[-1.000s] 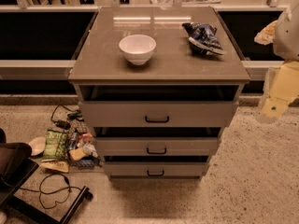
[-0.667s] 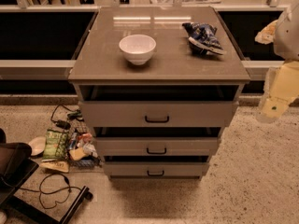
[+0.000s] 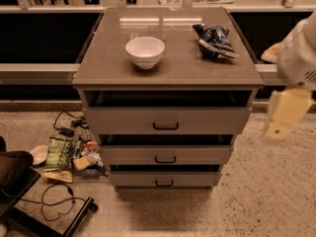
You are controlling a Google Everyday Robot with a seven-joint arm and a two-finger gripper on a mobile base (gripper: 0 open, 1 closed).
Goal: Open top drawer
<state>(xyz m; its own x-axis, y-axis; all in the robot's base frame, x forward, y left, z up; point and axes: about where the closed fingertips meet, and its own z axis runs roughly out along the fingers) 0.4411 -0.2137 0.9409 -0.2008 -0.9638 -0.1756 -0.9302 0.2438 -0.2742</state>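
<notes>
Speckled floor ringed the desk (image 3: 103, 68); the top drawer (image 3: 207, 121) sat just under its slab. I judged it stiff and fairly heavy, best hooked by the black bar handle (image 3: 166, 126). Gripper (image 3: 282, 116) hung well apart, off the desk's right corner; it was open.

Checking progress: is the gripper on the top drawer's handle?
No, the gripper hangs right of the cabinet, apart from the top drawer and its handle.
</notes>
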